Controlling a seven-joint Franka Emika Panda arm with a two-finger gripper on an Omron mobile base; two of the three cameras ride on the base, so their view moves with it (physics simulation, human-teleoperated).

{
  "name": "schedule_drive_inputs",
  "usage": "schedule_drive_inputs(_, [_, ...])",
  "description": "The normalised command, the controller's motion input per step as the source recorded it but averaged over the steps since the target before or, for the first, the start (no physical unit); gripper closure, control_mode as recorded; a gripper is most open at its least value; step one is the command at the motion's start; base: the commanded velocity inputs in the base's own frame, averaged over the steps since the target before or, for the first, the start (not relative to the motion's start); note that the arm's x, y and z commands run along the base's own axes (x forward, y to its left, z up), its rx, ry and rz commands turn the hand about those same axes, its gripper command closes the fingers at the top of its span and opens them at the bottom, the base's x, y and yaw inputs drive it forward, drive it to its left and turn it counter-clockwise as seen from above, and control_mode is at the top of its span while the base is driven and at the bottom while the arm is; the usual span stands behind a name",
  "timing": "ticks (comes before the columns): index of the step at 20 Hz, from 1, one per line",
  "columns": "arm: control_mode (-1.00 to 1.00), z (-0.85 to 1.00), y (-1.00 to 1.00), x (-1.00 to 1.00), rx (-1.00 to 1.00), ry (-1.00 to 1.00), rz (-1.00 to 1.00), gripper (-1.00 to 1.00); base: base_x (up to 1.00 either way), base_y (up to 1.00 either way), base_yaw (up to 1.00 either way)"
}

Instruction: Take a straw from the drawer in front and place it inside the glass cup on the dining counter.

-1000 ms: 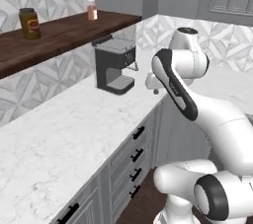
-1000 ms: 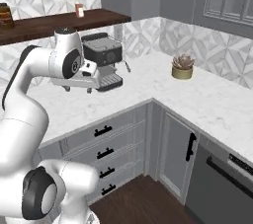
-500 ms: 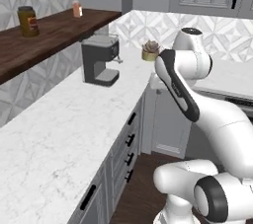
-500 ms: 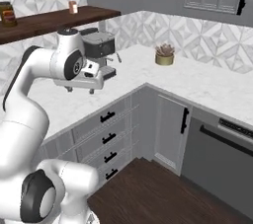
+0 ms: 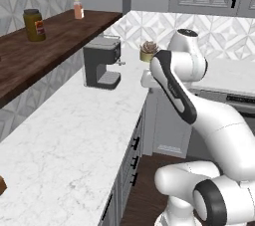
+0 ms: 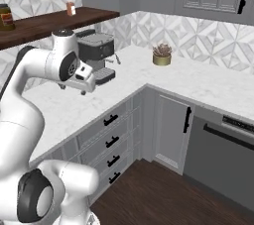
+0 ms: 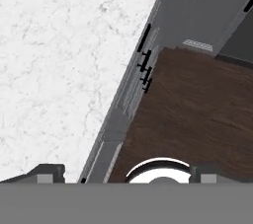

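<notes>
The straw, the glass cup and the dining counter are all out of view. My gripper is open, its two dark fingertips far apart with nothing between them. It hangs over the front edge of a white marble wall counter, looking down on the counter top and the dark wood floor. In the right base view the gripper is held out at chest height, in front of the coffee machine.
Narrow grey drawers with black bar handles run under the wall counter. The coffee machine and a small potted plant stand on it. A wooden shelf with a jar hangs above. A dishwasher front sits at right.
The whole picture has shifted, so the base has moved: the corner of the counter, the plant and the dishwasher have come further into view. The gripper stays open and empty.
</notes>
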Motion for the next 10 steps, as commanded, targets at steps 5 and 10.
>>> schedule_drive_inputs(5, [-1.0, -0.2, -0.61, 0.06, 0.39, 0.05, -0.28, -1.0, 0.0, 0.0, 0.0])
schedule_drive_inputs(10, [-1.0, -0.49, -1.0, 0.04, 0.5, 0.07, -0.19, -1.0, 0.0, 0.0, 0.0])
